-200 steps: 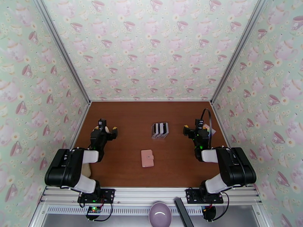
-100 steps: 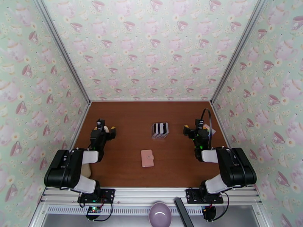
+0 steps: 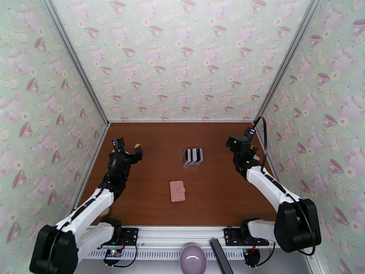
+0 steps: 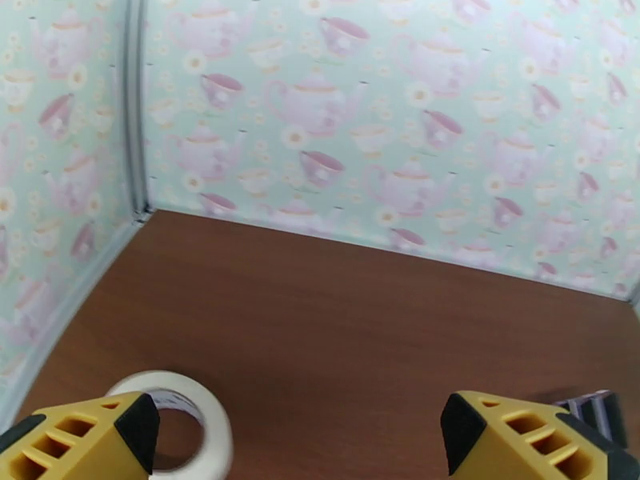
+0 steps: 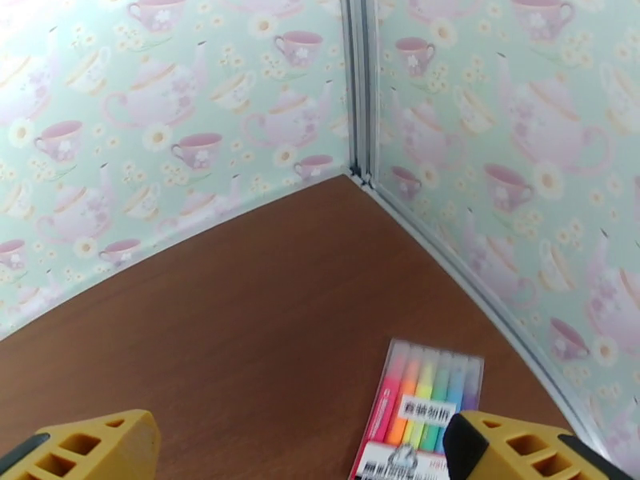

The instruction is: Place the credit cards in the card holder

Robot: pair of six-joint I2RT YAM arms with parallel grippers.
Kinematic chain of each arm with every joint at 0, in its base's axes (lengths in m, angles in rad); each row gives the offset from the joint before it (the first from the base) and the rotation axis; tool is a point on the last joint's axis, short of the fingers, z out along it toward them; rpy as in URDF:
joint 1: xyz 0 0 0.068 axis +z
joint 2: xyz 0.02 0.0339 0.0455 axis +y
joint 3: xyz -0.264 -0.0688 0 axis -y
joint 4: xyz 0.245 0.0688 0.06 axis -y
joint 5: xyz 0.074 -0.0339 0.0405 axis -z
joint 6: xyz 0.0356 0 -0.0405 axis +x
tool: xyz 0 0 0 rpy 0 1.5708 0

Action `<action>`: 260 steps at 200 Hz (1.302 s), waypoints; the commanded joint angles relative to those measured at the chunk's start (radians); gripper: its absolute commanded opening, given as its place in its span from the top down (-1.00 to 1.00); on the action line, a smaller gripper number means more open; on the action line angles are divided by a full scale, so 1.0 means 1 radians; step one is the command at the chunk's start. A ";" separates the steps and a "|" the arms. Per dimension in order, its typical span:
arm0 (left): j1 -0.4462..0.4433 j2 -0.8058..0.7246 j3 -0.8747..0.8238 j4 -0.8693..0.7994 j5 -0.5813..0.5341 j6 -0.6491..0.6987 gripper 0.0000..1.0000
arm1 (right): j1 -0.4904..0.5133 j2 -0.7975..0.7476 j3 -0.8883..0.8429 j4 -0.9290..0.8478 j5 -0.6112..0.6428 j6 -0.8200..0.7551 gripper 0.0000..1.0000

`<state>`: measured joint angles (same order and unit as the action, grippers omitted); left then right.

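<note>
Left gripper (image 3: 127, 145) and right gripper (image 5: 300, 451), both with fingers spread apart and empty, flank the credit cards (image 3: 193, 157) at table centre, which lie at 9 o'clock from the nearer right gripper, with the closed card holder (image 3: 177, 191) at 6 o'clock of them.

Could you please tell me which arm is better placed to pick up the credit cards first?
Probably the right. In the top view the right gripper sits nearer the credit cards than the left gripper. Both are open, though the right faces the far corner and must turn.
</note>
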<state>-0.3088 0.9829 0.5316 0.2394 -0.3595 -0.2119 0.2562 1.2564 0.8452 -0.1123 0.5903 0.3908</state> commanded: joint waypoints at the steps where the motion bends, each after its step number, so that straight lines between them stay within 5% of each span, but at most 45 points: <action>1: -0.044 -0.041 0.046 -0.210 0.056 -0.134 -1.00 | 0.114 -0.089 -0.024 -0.217 0.052 0.058 -1.00; 34: -0.131 -0.042 0.028 -0.329 0.189 -0.271 -1.00 | 0.344 -0.126 0.029 -0.389 0.057 0.083 -1.00; 69: -0.239 -0.033 -0.063 -0.333 0.297 -0.392 -0.67 | 0.584 -0.144 -0.011 -0.392 -0.026 0.162 -0.91; 125: -0.423 -0.126 -0.204 -0.312 0.343 -0.501 -0.45 | 0.949 0.098 0.053 -0.467 0.114 0.329 -0.65; 178: -0.473 -0.229 -0.344 -0.230 0.399 -0.585 -0.29 | 1.008 0.274 0.087 -0.402 0.007 0.399 -0.03; 260: -0.504 -0.207 -0.407 -0.204 0.442 -0.638 -0.11 | 1.020 0.482 0.250 -0.421 -0.092 0.397 0.18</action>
<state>-0.8017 0.7567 0.1349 -0.0006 0.0532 -0.8230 1.2701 1.6939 1.0378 -0.5079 0.5343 0.7650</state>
